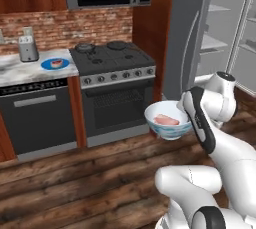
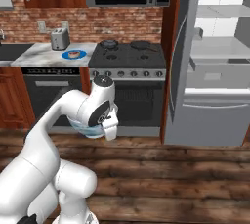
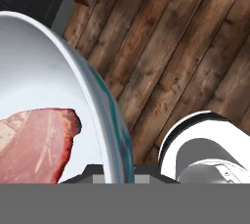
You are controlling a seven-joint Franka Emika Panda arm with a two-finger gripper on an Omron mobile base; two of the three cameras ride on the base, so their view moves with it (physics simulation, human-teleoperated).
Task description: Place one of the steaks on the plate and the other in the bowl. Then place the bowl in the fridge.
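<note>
Left base view: the wide round bowl (image 1: 168, 120), white inside and pale blue-grey outside, is carried in the air above the wooden floor (image 1: 75, 183), in front of the black oven (image 1: 117, 100). The hand (image 1: 186, 108) is clenched on its rim. A pale pink steak (image 1: 166, 120) lies inside. The other, dark red steak (image 1: 56, 63) rests on the flat bright blue plate (image 1: 55, 64) on the marble tabletop (image 1: 20, 70). Judgement: both placements are done; the fridge step is in hand. The tall grey metallic fridge (image 1: 187, 33) stands open to the right, white shelves showing. The next move calls for level carriage onto a shelf, clear of the door edge.
</note>
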